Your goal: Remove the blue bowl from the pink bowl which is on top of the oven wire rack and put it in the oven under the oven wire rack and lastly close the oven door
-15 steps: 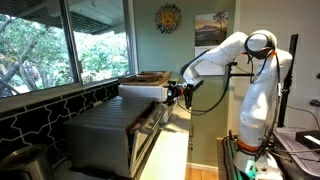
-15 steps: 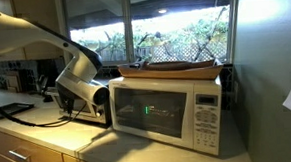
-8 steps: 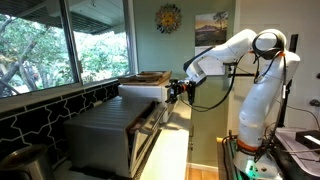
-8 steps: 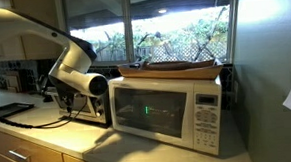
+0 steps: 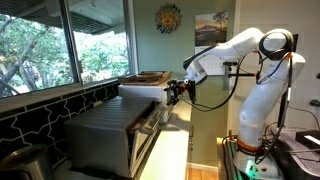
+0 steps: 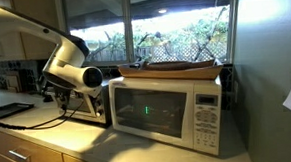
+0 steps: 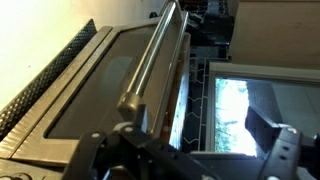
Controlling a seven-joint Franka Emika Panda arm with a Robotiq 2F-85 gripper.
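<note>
The silver-grey oven (image 5: 100, 135) stands on the counter in the foreground of an exterior view. Its oven door (image 5: 150, 128) stands close to upright; I cannot tell whether it is fully shut. In the wrist view the door's dark glass window (image 7: 95, 95) and bar handle (image 7: 150, 60) fill the left half. My gripper (image 5: 176, 92) hovers just beyond the door's top edge, near the handle. In the wrist view my gripper (image 7: 190, 155) is open, its fingers wide apart with nothing between them. The blue bowl and the pink bowl are out of view.
A white microwave (image 6: 167, 110) stands beside the oven, also seen in the other exterior view (image 5: 143, 91), with a wooden tray (image 6: 180, 66) on top. A tiled backsplash (image 5: 40, 110) and windows run behind the counter. The arm's wrist (image 6: 73, 75) hangs to the left of the microwave.
The arm's wrist has turned a little, almost in place. The gripper stays by the door's top edge. The door has not visibly moved.
</note>
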